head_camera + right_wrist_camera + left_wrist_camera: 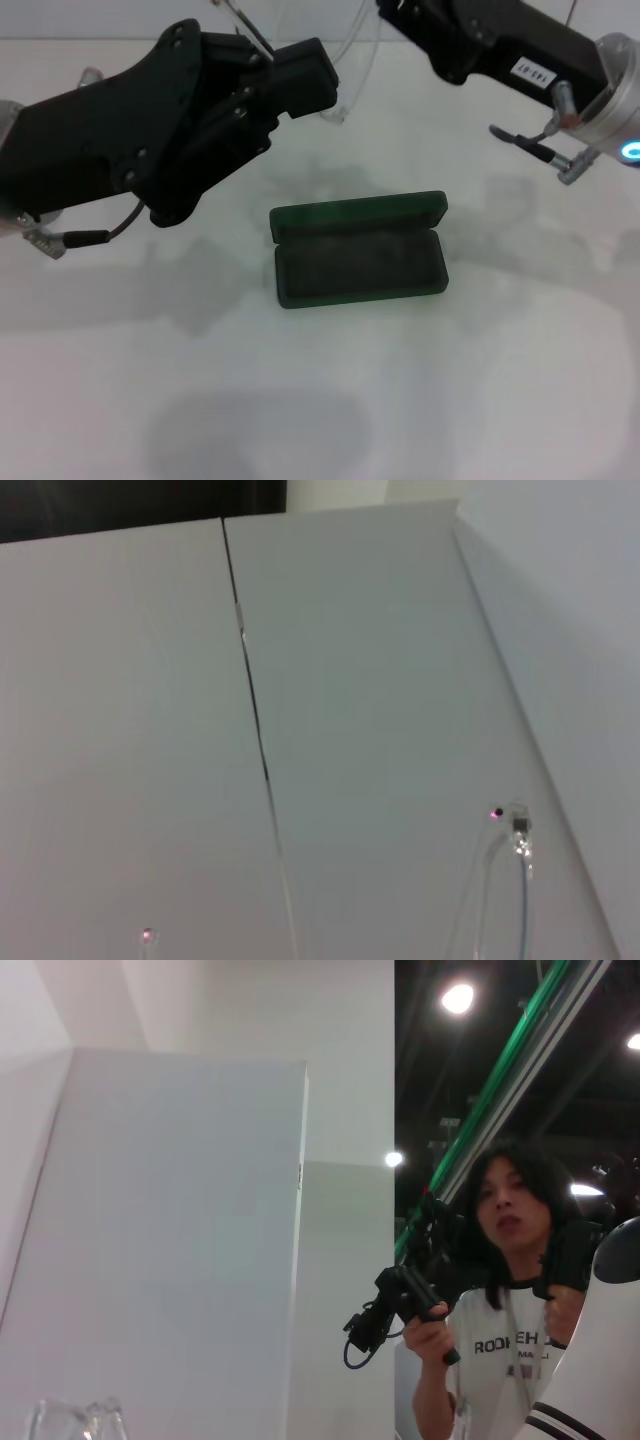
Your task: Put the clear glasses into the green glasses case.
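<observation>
Whether either gripper's jaws are spread or pinching cannot be told, but the clear glasses are held aloft between left gripper and right gripper, apparently mid-carry, to be lowered into the open green glasses case on the table.

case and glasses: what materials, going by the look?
Green glasses case: looks like a hard shell, matte dark green, with a dull grey lining, probably felt. Clear glasses: seem colourless transparent plastic, glossy; the white table shows through the thin arms.
</observation>
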Tool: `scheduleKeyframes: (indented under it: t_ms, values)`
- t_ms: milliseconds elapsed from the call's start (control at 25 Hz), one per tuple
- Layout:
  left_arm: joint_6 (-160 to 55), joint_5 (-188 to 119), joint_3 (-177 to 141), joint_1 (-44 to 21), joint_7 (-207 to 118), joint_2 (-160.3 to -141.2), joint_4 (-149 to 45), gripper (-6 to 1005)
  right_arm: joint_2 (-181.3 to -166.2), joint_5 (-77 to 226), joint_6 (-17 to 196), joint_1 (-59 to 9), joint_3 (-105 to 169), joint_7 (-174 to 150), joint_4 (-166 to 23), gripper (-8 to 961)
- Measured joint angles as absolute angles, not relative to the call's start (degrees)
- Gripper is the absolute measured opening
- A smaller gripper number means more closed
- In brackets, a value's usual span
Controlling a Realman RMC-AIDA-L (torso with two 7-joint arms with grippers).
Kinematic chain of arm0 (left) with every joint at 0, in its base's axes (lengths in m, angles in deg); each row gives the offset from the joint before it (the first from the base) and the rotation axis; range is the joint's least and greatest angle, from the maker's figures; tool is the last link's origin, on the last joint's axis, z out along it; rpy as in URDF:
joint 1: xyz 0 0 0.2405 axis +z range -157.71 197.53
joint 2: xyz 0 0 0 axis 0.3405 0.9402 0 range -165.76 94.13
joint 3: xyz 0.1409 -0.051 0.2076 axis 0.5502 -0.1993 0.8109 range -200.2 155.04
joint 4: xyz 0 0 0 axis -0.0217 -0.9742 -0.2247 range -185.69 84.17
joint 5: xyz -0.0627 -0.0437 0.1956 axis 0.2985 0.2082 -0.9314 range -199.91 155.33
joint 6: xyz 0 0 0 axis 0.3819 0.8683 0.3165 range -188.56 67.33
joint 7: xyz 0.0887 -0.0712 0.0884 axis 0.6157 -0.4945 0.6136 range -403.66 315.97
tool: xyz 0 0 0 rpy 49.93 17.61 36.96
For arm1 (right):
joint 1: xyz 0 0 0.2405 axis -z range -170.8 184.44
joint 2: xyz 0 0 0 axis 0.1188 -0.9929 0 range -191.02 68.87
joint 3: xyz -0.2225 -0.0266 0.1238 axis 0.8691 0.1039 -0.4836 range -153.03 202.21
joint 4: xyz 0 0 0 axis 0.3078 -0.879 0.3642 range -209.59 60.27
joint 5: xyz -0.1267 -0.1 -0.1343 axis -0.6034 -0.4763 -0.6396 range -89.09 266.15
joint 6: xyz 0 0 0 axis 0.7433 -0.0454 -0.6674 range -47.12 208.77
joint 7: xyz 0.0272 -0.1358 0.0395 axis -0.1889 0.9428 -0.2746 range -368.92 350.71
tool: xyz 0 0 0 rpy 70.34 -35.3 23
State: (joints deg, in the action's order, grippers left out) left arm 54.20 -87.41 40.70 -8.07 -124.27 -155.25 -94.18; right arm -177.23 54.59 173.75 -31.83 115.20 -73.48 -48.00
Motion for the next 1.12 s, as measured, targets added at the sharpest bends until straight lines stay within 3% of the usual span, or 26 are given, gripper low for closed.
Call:
scheduleKeyframes:
  t_ms: [1120]
  values:
    - [54.17,-87.50,40.63,-7.86,-124.27,-155.17,-94.09,51,-177.01,58.17,173.36,-31.19,120.39,-71.87,-47.39,113]
